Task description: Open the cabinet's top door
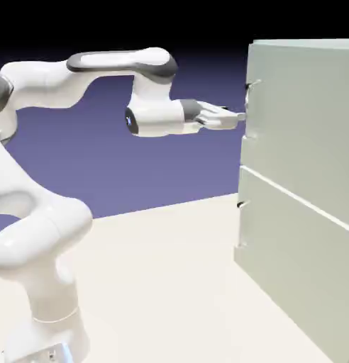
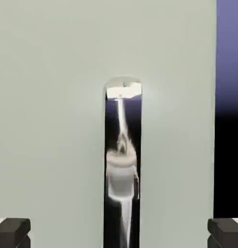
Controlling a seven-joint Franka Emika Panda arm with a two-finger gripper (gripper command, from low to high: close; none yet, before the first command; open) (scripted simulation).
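The cabinet (image 1: 305,191) is a tall pale grey-green box at the exterior view's right. Its top door (image 1: 298,113) is the upper panel and lies flush with the cabinet front. A small silver bar handle (image 1: 249,106) runs vertically near the door's left edge. My gripper (image 1: 240,118) reaches level toward that handle, tips right at it. In the hand view the shiny handle (image 2: 122,164) fills the middle, mirroring the arm. The grey fingertips (image 2: 12,231) stand wide apart at the two bottom corners, open, with the handle between them and no contact showing.
The lower door (image 1: 298,248) sits under the top one, with a small handle (image 1: 240,204) at its left edge. A pale table (image 1: 170,283) stretches between my base and the cabinet. Blue-violet backdrop shows past the door's right edge in the hand view.
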